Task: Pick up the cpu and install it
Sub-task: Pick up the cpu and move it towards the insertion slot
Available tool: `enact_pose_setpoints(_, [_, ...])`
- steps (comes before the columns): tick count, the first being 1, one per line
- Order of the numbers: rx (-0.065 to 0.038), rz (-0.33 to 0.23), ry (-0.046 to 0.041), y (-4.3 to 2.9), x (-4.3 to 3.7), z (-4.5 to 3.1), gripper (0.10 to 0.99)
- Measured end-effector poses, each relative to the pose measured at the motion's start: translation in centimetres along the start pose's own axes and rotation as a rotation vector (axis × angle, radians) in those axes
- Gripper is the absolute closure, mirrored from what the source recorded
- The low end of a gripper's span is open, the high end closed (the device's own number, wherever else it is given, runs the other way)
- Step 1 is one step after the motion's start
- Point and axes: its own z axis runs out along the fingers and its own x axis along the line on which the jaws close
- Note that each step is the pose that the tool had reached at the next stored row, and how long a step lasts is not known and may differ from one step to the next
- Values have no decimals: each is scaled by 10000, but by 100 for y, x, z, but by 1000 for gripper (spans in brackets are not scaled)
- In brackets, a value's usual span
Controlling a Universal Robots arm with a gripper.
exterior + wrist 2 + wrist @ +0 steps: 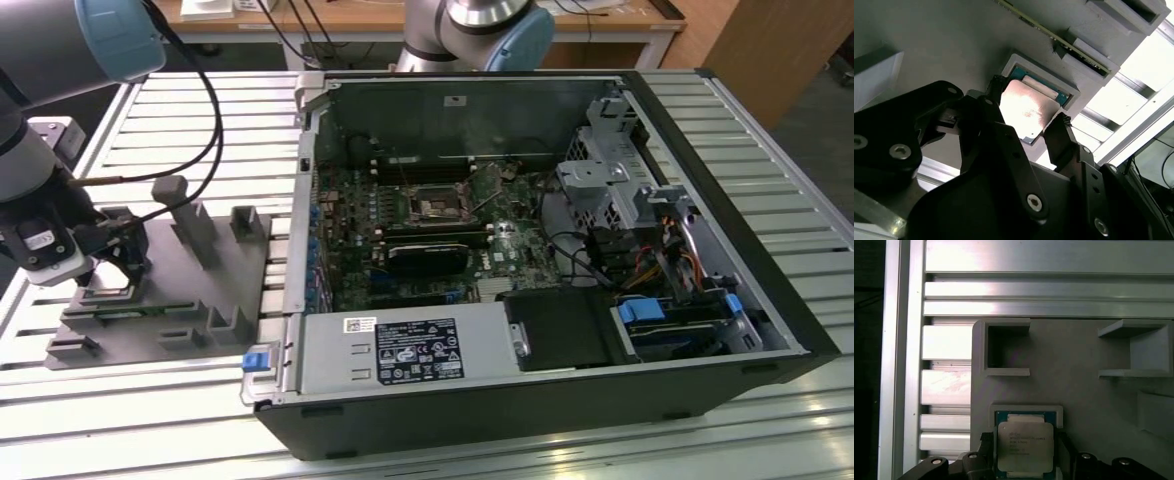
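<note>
Black gripper (1028, 106) links crowd the second wrist view. Its 2 fingers (1066, 142) stand on opposite sides of the cpu (1026, 112), spread narrowly, barely wider than the chip. I judge them just starting to open again, though contact at the tips is too close to call. That straddle looks meant to take the chip by its edges and spare the metal lid.

Seen in the first wrist view, the cpu lies flat, lid up, in a shallow raised-rim pocket (1026, 409) of the grey tray (1079, 390). The pocket keeps it square and leaves room for the fingers outside it. Farther along, the tray carries 2 box-shaped holders (979, 350).

Farther off, the exterior view shows the tray on the slatted aluminium table (200, 120), at 9 o'clock from the open computer case (641, 400). The arm (27, 150) bends low over the tray's 9 o'clock end. Inside the case, the dark socket (438, 207) sits toward 12 o'clock, well apart from the cpu, so nothing is installed yet.
</note>
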Motion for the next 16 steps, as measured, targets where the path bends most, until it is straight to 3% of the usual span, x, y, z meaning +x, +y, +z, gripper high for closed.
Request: enact_pose_setpoints(16, [3,-236,10,12,0,1,475])
